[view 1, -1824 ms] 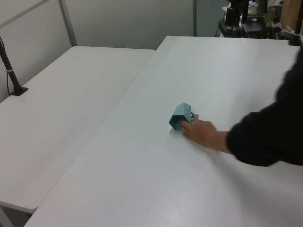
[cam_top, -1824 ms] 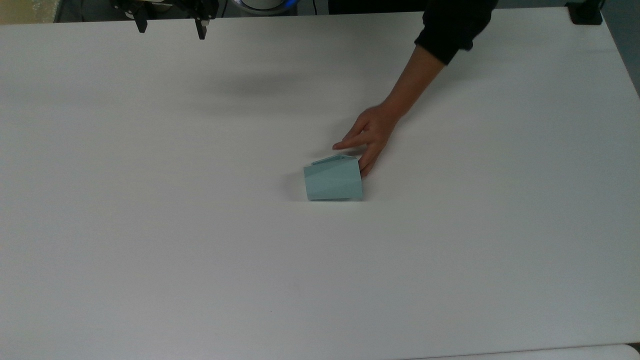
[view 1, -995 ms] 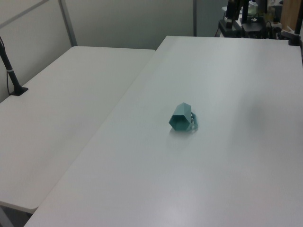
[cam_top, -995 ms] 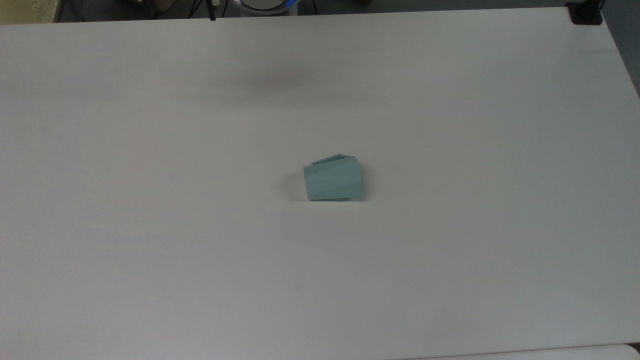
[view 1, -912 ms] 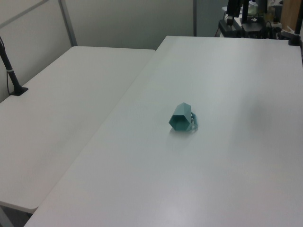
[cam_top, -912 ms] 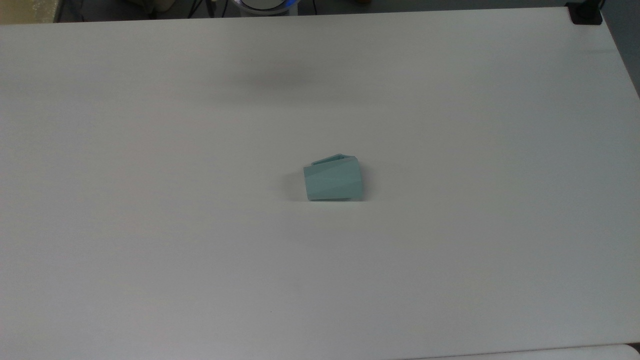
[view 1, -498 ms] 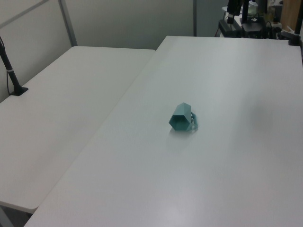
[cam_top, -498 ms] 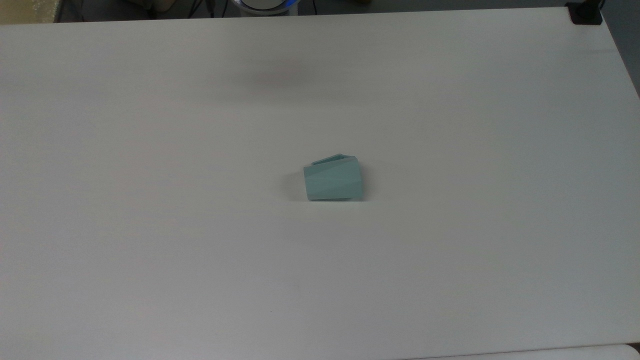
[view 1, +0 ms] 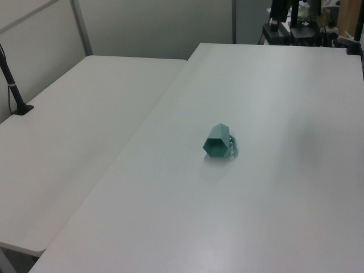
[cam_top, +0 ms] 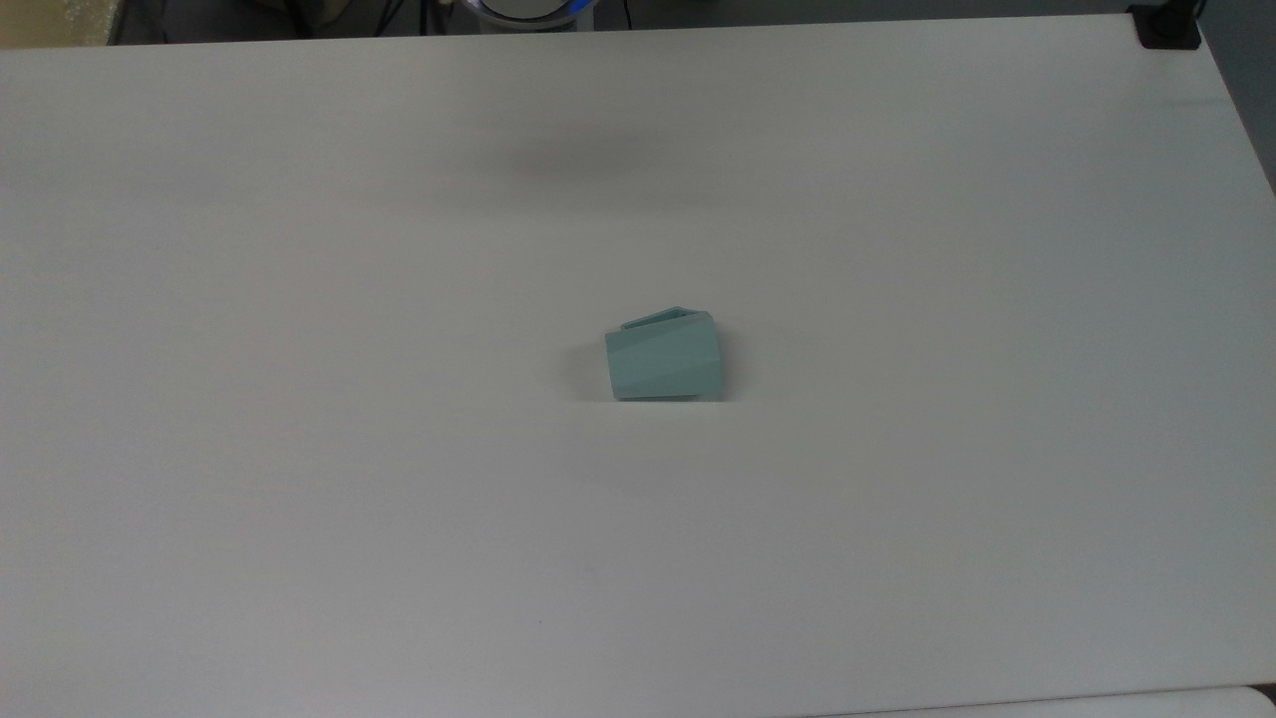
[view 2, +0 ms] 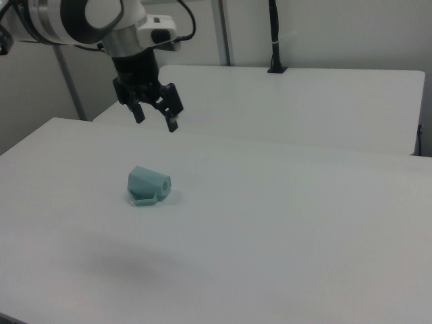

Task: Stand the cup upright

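Cup [cam_top: 663,362]: pale teal, faceted, lying on side mid-table [cam_top: 299,449], handle resting against the surface. Gripper [view 2: 156,117]: raised above table, well apart from cup, jaws wide, empty.

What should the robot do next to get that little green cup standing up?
Probably bring the tool down toward the cup. In the right view it hangs open above the table, touching nothing, while the cup lies on its side with its handle against the surface. It has to reach the cup before it can tip it up.
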Controlling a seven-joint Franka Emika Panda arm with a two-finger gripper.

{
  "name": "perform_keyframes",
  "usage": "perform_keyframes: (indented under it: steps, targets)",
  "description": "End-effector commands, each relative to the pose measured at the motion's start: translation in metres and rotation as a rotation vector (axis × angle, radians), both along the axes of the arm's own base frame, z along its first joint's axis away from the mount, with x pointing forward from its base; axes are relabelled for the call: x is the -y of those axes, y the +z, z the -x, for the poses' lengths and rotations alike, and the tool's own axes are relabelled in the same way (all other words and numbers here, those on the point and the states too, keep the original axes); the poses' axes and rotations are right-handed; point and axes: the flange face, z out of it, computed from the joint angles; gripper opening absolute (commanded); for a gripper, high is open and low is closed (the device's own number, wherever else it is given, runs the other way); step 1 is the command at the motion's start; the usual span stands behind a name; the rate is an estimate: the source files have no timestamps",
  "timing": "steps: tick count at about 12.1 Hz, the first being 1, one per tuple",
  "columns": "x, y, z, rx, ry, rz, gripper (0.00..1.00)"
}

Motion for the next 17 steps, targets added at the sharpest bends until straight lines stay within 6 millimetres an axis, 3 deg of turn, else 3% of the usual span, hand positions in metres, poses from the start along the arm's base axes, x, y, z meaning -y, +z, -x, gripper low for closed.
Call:
perform_keyframes:
  steps: [1, 3, 6, 8, 11, 14, 17]
  targets:
    - [-0.092, -0.014, -0.021, -0.013, -0.016, 0.069, 1.0]
    - [-0.14, -0.03, -0.026, 0.023, -0.033, 0.201, 1.0]
    - [-0.219, -0.075, -0.023, 0.096, -0.036, 0.421, 1.0]
    - [-0.254, -0.077, -0.02, 0.176, -0.045, 0.494, 1.0]
    - [-0.315, -0.109, -0.007, 0.279, 0.059, 0.68, 1.0]
    - [-0.362, -0.147, 0.009, 0.326, 0.11, 0.719, 1.0]
    - [-0.393, -0.193, 0.016, 0.332, 0.192, 0.754, 1.0]
